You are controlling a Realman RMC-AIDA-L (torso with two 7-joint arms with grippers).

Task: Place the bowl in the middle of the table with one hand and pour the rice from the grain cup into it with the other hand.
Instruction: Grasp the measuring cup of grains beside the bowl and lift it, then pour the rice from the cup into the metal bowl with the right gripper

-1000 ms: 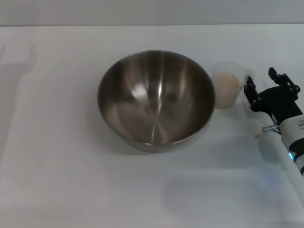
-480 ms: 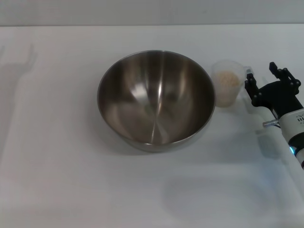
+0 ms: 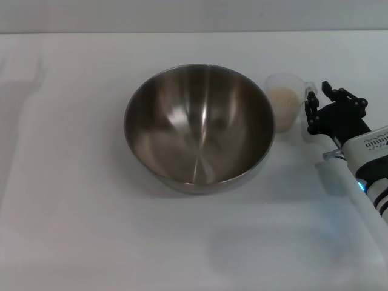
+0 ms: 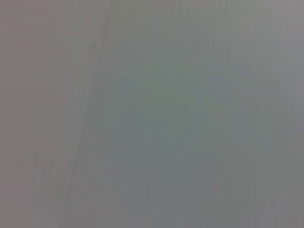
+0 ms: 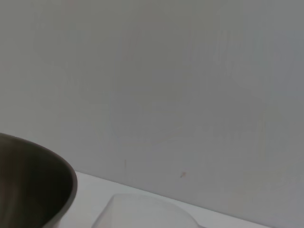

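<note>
The stainless-steel bowl [image 3: 199, 124] stands upright and empty in the middle of the white table [image 3: 73, 212]. Just right of it is the clear grain cup [image 3: 284, 108] with off-white rice [image 3: 284, 96] inside. My right gripper [image 3: 316, 98] is at the cup's right side, closing on its handle. In the right wrist view the bowl's rim [image 5: 33, 190] and the cup's rim [image 5: 142, 211] show at the lower edge. The left gripper is out of view; the left wrist view shows only a plain grey surface.
The right arm [image 3: 370, 163] reaches in from the right edge of the table. A grey wall [image 3: 194, 15] runs behind the table's far edge. White tabletop lies left of and in front of the bowl.
My right gripper has moved left and away from me, toward the bowl, and the grain cup has shifted the same way with it. The bowl has not moved.
</note>
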